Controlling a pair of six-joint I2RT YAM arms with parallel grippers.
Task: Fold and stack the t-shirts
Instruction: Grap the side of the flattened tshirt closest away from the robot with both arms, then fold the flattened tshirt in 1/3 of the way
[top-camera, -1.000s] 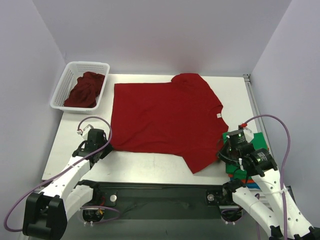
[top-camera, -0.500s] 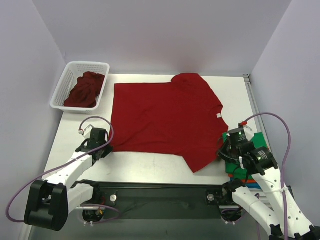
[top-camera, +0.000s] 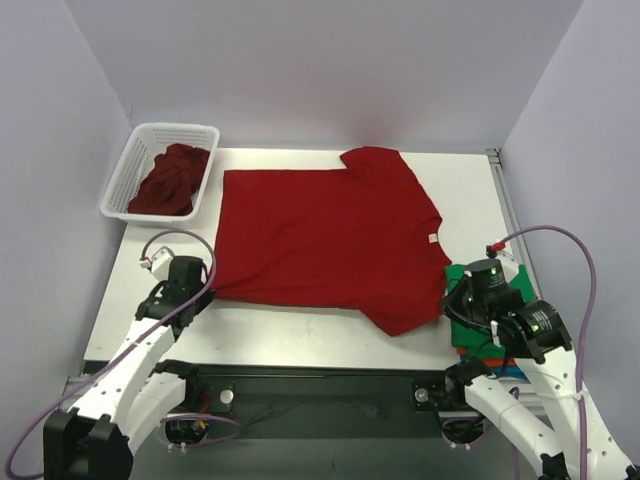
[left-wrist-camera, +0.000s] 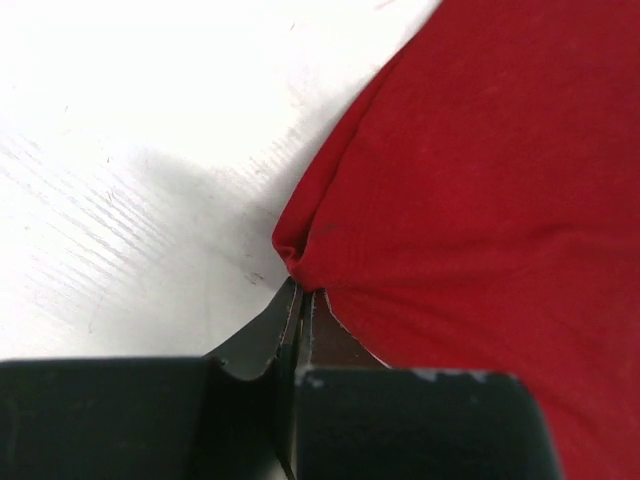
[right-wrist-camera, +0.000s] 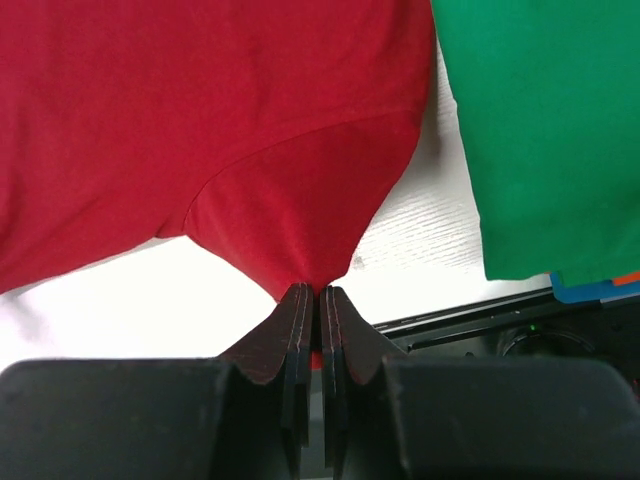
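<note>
— How is the table (top-camera: 300, 335) seen from above?
— Steeply and from afar; from behind its near edge at the frame's bottom.
— And from the wrists?
— Very closely; the red t-shirt (top-camera: 320, 235) is shared at its lower-left and lower-right corners.

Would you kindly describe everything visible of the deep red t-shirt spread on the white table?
The deep red t-shirt is soft-looking plain cloth, short-sleeved, spread flat and nearly smooth on the white table, neck to the right with a small white label there. One sleeve points to the far edge, the other to the near edge. The left gripper is shut on its near hem corner, bunching the cloth; the right gripper is shut on the near sleeve's tip.
</note>
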